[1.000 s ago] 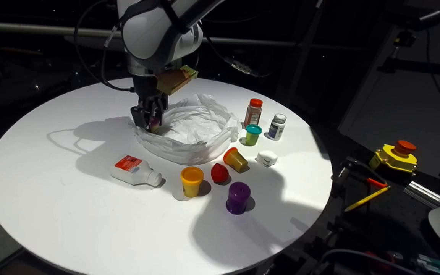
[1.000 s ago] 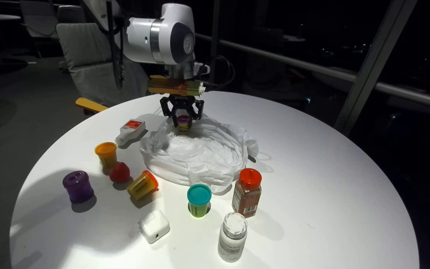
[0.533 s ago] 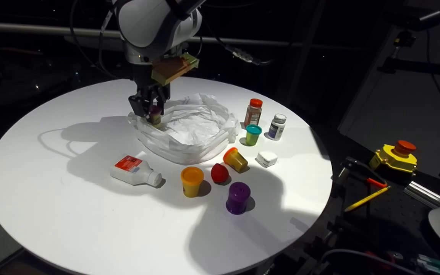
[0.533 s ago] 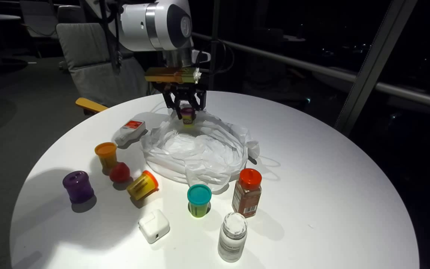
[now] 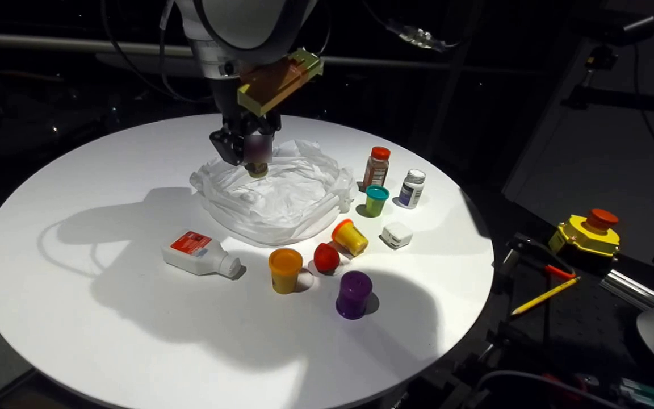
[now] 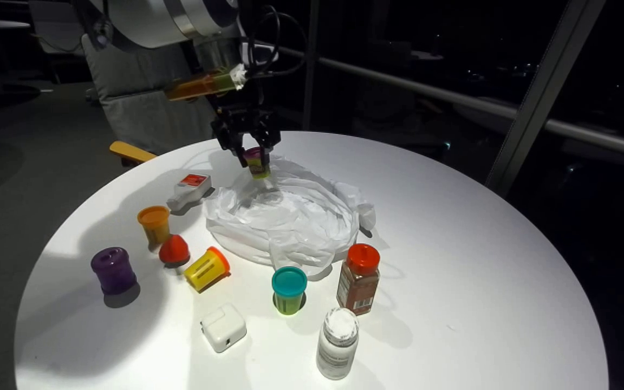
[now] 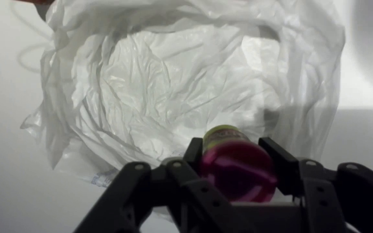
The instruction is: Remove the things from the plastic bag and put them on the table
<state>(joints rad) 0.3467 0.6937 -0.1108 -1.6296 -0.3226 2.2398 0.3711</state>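
Observation:
The white plastic bag (image 5: 276, 227) lies open on the round white table, its rim pushed down; it also shows in an exterior view (image 6: 241, 241). My gripper (image 5: 254, 154) is shut on a small tub (image 5: 258, 170) with a purple lid and yellow body. In an exterior view the tub (image 6: 258, 170) hangs slightly tilted above the bag's far edge. In the wrist view the tub's lid (image 7: 238, 171) sits between both fingers of the gripper (image 7: 230, 142). The bag's inside (image 7: 180, 81) shows only wrinkled plastic there; the part behind the tub and fingers is hidden.
Around the bag stand a white bottle (image 5: 193, 254), orange-lid tub (image 5: 285, 271), red fruit-like piece (image 5: 326, 258), tipped yellow tub (image 5: 350, 237), purple container (image 5: 354, 294), white cube (image 5: 397, 235), teal-lid tub (image 5: 376, 201), red-lid jar (image 5: 376, 168) and white pill bottle (image 5: 411, 189).
My gripper has risen with the purple-lid tub, lifting it from inside the bag to above it. The wrist has tilted, and the tub with it. The bag stays in place.

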